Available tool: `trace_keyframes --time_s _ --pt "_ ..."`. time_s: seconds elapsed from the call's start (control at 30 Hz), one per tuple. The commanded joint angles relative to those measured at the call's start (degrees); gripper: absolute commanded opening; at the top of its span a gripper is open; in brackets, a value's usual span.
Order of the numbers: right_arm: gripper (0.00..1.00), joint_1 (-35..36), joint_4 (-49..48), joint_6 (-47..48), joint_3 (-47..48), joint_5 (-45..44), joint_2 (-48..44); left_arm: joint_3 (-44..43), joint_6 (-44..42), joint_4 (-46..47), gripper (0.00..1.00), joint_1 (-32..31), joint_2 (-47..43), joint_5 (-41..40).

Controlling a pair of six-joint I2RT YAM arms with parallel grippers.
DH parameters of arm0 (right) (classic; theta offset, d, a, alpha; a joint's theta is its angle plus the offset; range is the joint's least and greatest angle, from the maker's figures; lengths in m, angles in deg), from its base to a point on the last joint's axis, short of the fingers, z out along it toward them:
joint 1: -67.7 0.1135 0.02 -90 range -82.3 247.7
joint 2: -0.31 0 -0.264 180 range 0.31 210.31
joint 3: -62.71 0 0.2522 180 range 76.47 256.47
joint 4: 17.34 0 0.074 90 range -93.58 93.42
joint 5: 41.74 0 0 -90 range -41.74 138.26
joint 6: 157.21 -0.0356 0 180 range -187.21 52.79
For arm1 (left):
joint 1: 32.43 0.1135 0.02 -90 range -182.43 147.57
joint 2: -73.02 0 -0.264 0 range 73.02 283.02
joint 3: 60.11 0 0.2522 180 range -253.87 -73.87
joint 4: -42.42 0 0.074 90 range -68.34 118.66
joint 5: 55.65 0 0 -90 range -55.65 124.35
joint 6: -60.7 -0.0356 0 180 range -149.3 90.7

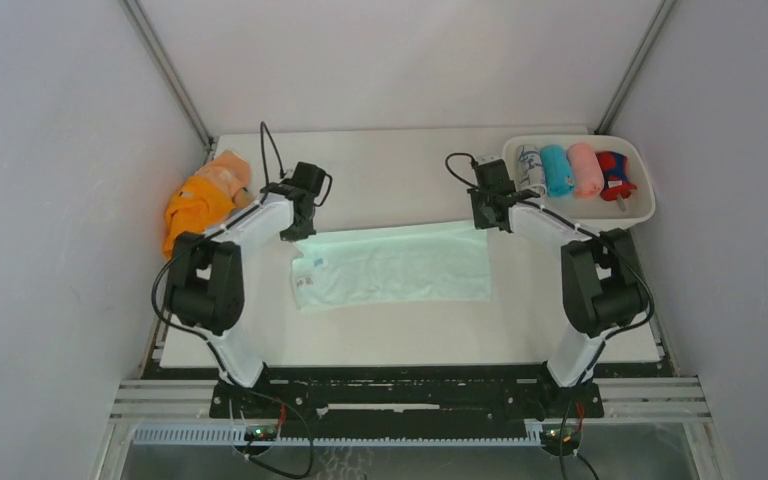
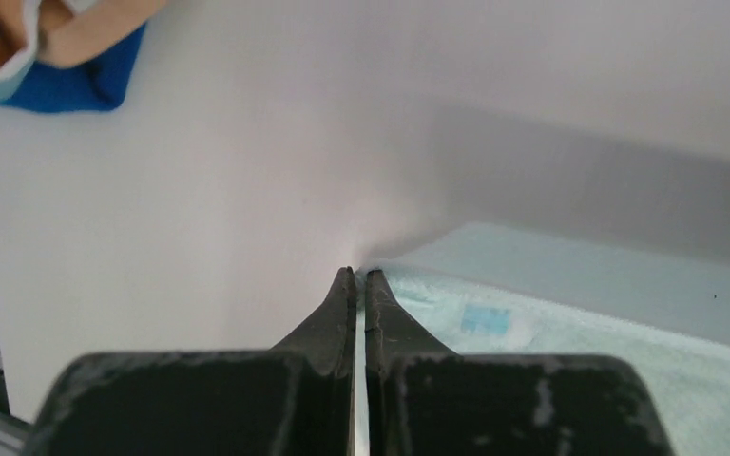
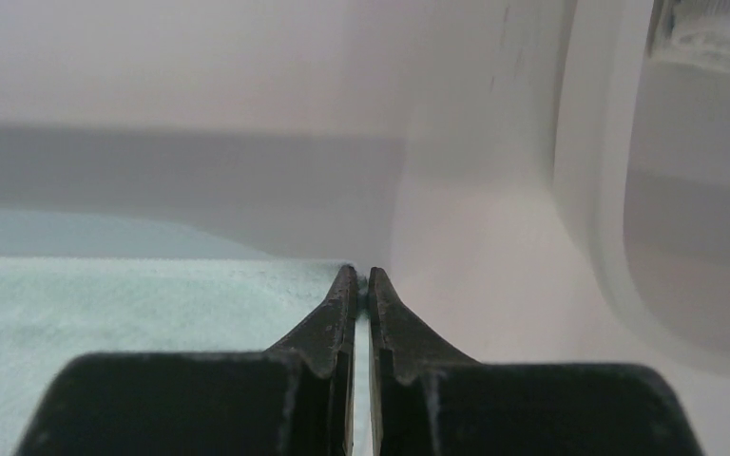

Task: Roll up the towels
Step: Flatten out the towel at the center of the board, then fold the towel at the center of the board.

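Note:
A pale mint towel (image 1: 400, 265) is held up by its far edge over the middle of the table. My left gripper (image 1: 300, 232) is at its far left corner, and in the left wrist view the gripper (image 2: 361, 275) is shut with the towel's (image 2: 580, 342) edge pinched between the tips. My right gripper (image 1: 485, 222) is at the far right corner, and in the right wrist view it (image 3: 362, 274) is shut on the corner of the towel (image 3: 133, 313). An orange towel (image 1: 192, 210) and a peach one (image 1: 228, 172) lie heaped at the far left.
A white oval tray (image 1: 646, 205) at the far right holds several rolled towels, among them turquoise (image 1: 557, 170) and pink (image 1: 586, 170). Its wall (image 3: 589, 190) is close to my right gripper. A dark blue towel (image 2: 76, 85) shows beside the left heap. Grey walls enclose the table.

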Motion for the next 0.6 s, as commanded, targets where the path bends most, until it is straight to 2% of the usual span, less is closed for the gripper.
trace_keyframes --time_s 0.0,0.13,0.43,0.57 --pt "0.00 -1.87 -6.72 3.54 4.72 -3.18 4.09 -10.51 -2.54 4.47 0.00 1.38 6.25 -3.30" --pt "0.00 -3.03 -6.89 4.99 8.28 -2.48 6.92 -13.94 -3.36 4.75 0.00 2.24 9.68 -0.90" --pt "0.00 -4.57 -8.47 6.13 8.51 -0.99 7.25 -11.94 -7.90 9.70 0.00 4.78 8.58 2.27" --pt "0.00 -4.77 -7.52 6.41 8.51 -0.70 7.10 -11.74 -9.26 8.94 0.00 4.96 7.37 2.94"
